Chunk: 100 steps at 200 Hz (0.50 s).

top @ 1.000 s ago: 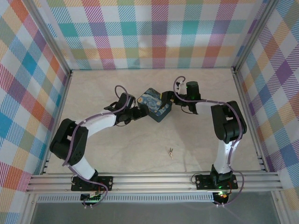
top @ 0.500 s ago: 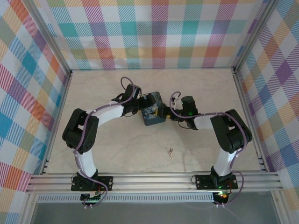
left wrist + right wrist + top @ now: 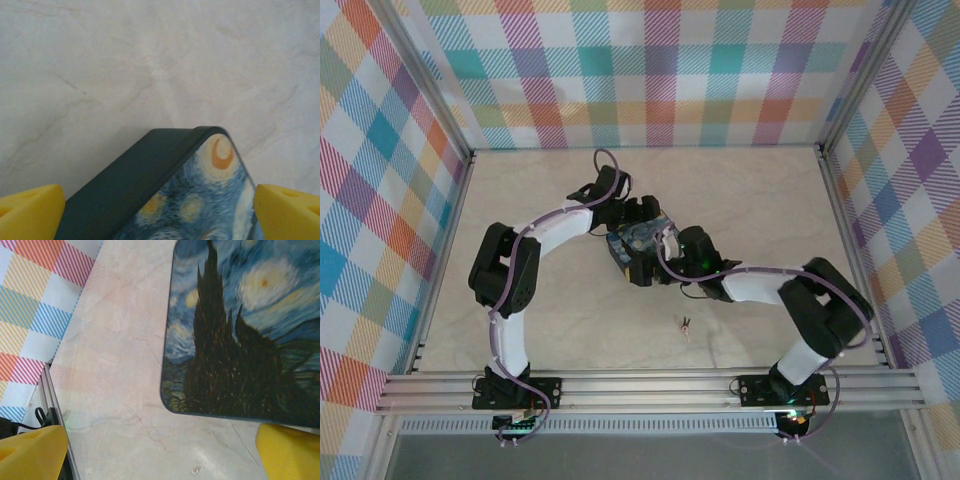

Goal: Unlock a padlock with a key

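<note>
The tiny silvery key [image 3: 686, 325] lies alone on the marble table, nearer the front than both arms. The padlock is hidden from view. A blue-yellow painted tin [image 3: 638, 246] sits at the table's middle. My left gripper [image 3: 626, 216] reaches it from behind; in the left wrist view a corner of the tin [image 3: 200, 200] sits between the widely spread yellow fingers [image 3: 30, 212], gripper [image 3: 160, 212] open. My right gripper [image 3: 654, 262] is at the tin's front right side, open [image 3: 160, 452], with bare table between its fingers [image 3: 285, 450] and the tin [image 3: 240, 325] just ahead.
Plaid walls and a metal frame [image 3: 450, 230] enclose the marble table [image 3: 550, 310]. A rail [image 3: 52, 405] shows at the left of the right wrist view. Bare floor lies left, right and in front of the tin.
The left gripper has moved slightly rightward and toward the back, the right one leftward and toward the front. The tin has turned and shifted slightly left and toward the front. The key has not moved.
</note>
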### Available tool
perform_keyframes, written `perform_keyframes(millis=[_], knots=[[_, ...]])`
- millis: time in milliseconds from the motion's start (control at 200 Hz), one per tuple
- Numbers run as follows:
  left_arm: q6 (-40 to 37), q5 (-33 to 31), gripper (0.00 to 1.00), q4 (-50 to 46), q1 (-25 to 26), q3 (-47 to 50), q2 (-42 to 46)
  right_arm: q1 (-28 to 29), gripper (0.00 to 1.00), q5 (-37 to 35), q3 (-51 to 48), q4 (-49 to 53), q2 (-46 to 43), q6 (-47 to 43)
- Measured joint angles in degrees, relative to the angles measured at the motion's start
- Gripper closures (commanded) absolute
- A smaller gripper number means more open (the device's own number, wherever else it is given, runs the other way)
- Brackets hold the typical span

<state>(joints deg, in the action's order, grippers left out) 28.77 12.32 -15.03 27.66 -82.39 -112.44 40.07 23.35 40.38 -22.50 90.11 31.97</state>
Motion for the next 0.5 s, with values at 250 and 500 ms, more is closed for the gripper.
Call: perform_keyframes(millis=[250, 500], knots=[[-4.63, -5.07, 0.04, -8.96, -1.64, 2.16, 7.65, -0.37, 0.11, -7.82, 0.70, 23.89, -16.55, -4.44], [-2.45, -12.37, 0.06, -13.60, -1.66, 17.64, 27.52, -1.03, 0.34, -13.92, -4.61, 41.35, -25.59, -2.23]])
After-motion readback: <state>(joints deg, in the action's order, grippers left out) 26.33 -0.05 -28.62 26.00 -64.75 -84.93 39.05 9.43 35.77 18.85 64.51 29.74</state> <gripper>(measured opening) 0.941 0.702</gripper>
